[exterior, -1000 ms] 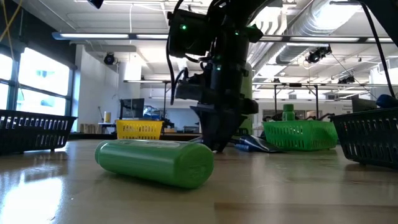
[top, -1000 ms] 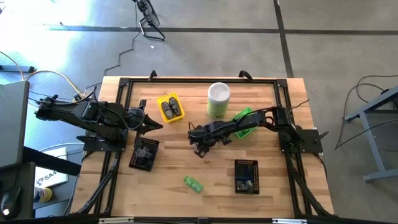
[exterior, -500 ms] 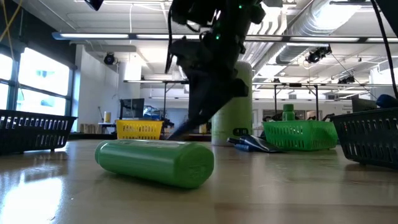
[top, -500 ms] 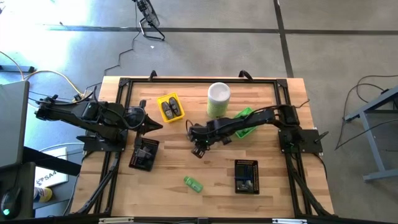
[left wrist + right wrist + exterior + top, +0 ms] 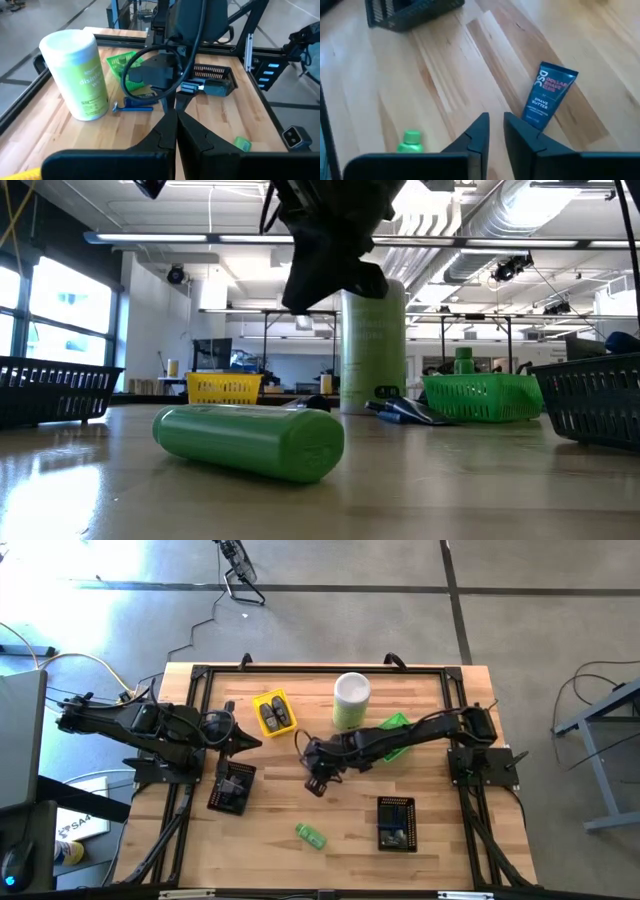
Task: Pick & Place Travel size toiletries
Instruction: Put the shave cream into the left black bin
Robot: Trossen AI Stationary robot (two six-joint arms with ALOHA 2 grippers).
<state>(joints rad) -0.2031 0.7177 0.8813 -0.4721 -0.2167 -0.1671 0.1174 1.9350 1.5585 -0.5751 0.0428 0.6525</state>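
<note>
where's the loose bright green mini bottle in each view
High view: the bright green mini bottle lies near the table's front edge.
Low view: it lies on its side, closest to the camera.
Left wrist view: small, far right.
Right wrist view: bottom left.
Shared landmark: the tall pale-green canister; absent from the right wrist view.

Industrial lab, exposed ducts (image 5: 520, 220), workbenches (image 5: 480, 345)

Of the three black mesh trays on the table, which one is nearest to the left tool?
The black tray just in front of the left tool. The other one visible from above lies across the table, on the right arm's side.
</note>
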